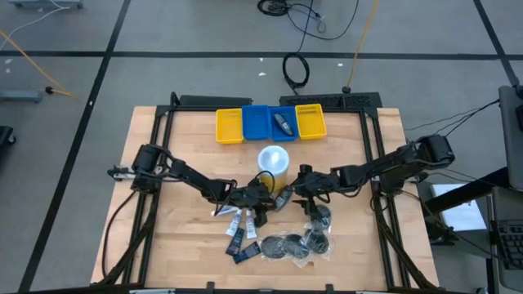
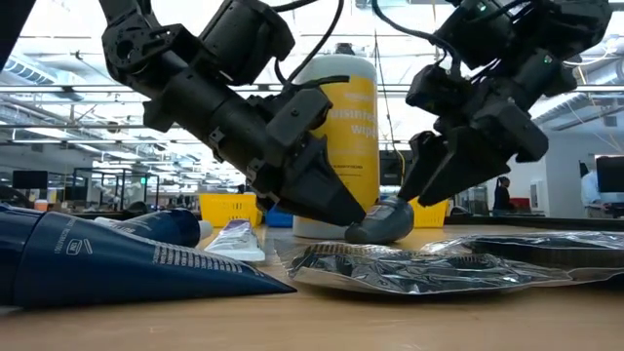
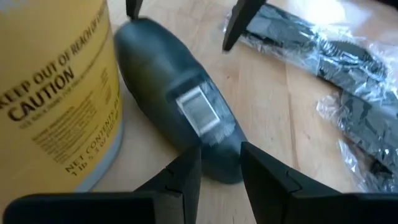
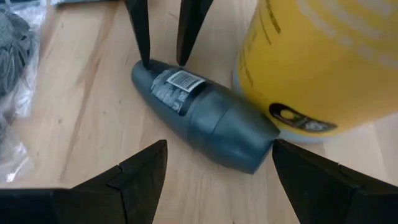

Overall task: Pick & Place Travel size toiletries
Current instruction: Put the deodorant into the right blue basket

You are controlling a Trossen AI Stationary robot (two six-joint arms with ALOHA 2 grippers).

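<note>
I count one dark grey mini bottle (image 4: 205, 121) lying on its side on the wooden table (image 1: 172, 237), touching the foot of the yellow canister (image 1: 274, 161) with the pale lid. It tapers to a narrow end and carries a small barcode label on its flank.

My left gripper (image 3: 221, 168) sits at the bottle's narrow end, its two fingers part-way apart and straddling the tip — they look pressed to it, so I read it as grasping the bottle, which still rests on the table. My right gripper (image 4: 217, 165) is spread wide at the bottle's blunt end, beside the canister, holding nothing.

Out from the canister toward the table's near edge I count about four dark navy and white tubes (image 1: 239, 233) in a loose cluster, and beside them roughly four round dark packets (image 1: 298, 242) in clear wrap — the exact number I cannot tell.

On the far side of the canister stand four bins in a row, two yellow bins (image 1: 230, 126) outside and two blue bins (image 1: 256, 122) between; one blue bin holds a single dark bottle (image 1: 283, 124).
</note>
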